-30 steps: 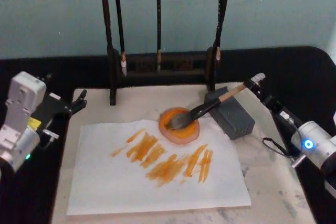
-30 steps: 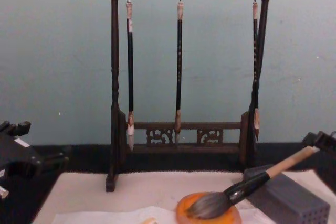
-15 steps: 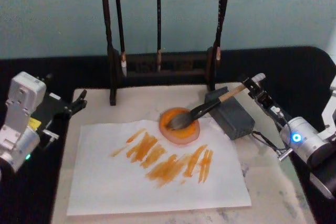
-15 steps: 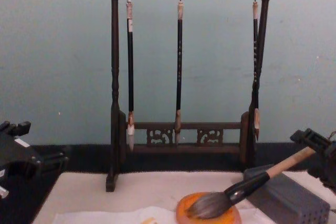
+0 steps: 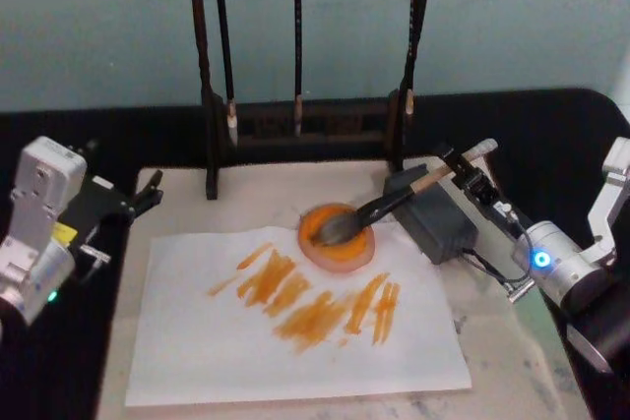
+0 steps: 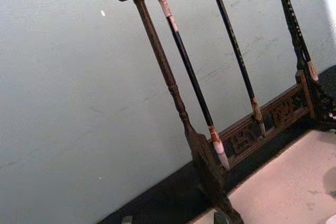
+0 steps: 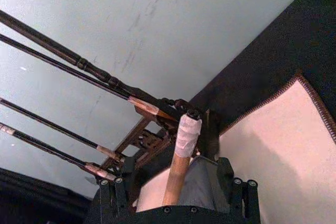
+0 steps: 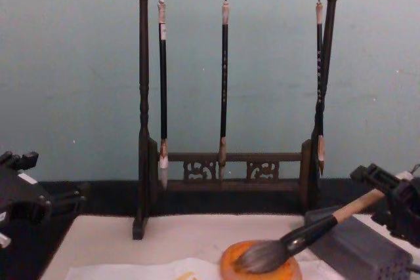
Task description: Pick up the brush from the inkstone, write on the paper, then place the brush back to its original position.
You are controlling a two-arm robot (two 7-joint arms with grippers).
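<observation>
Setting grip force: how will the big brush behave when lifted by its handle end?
Likely stiff: the brush has a straight wooden shaft bridging inkstone and grey block. Probably head-heavy: the open right gripper straddles the white-wrapped end, far from the bushy bristles, so it may droop. Round shaft could roll off the block if nudged. Left gripper rests at the left.

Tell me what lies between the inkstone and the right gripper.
In the head view, the grey block sits between the inkstone and the right gripper, with the brush shaft passing over it.
</observation>
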